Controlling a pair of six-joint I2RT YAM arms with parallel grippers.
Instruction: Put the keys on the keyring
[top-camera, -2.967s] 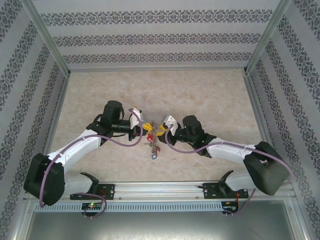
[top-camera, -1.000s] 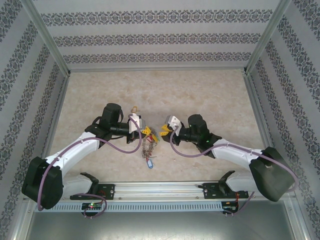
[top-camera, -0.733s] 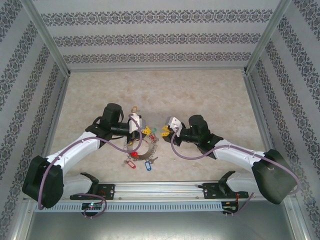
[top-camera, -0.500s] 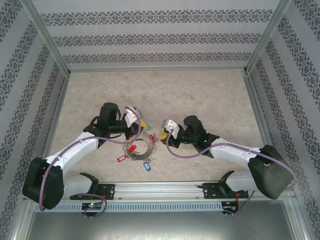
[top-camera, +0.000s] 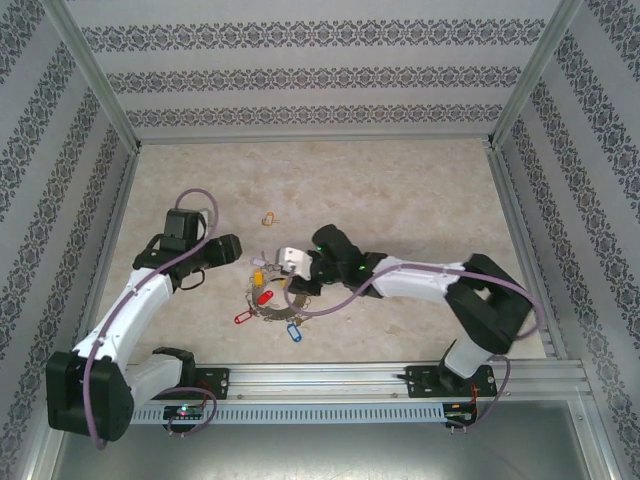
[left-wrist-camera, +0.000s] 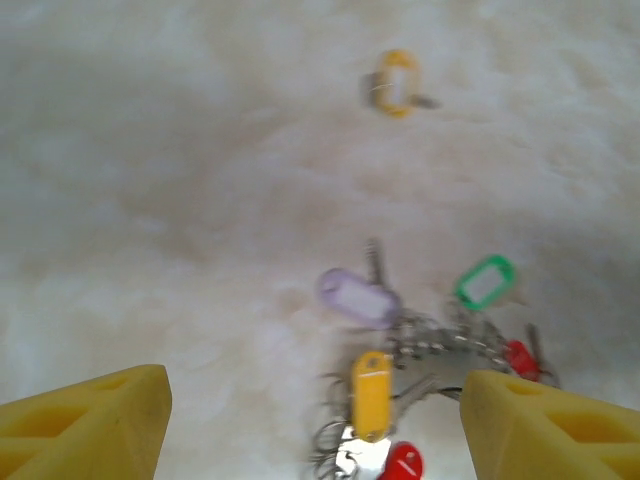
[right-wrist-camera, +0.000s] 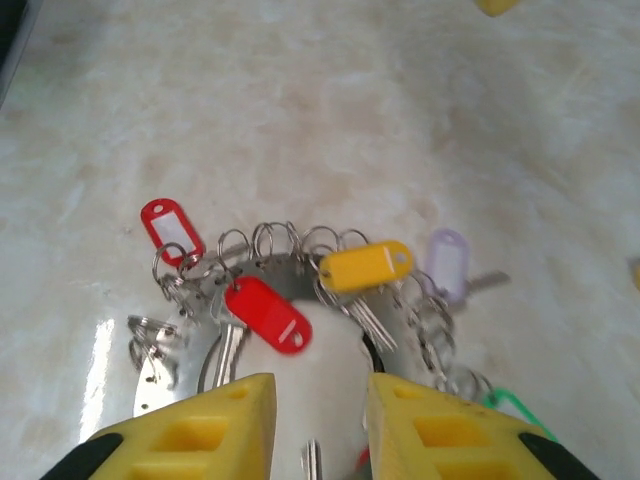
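The keyring (right-wrist-camera: 170, 375) lies flat on the pale surface (top-camera: 400, 190), with the tagged keys (right-wrist-camera: 268, 312) fanned round its rim in red, yellow, lilac, green and blue. The right gripper (right-wrist-camera: 320, 385) hangs over the ring's back-right rim. Its jaws stand close together with a narrow gap, and I cannot tell whether they pinch anything. The left gripper (left-wrist-camera: 315, 390) sits to the left of the ring, clear of it, with its jaws spread wide and nothing between them. A loose yellow-tagged key (top-camera: 268, 216) lies on the surface beyond the ring, well apart from it.
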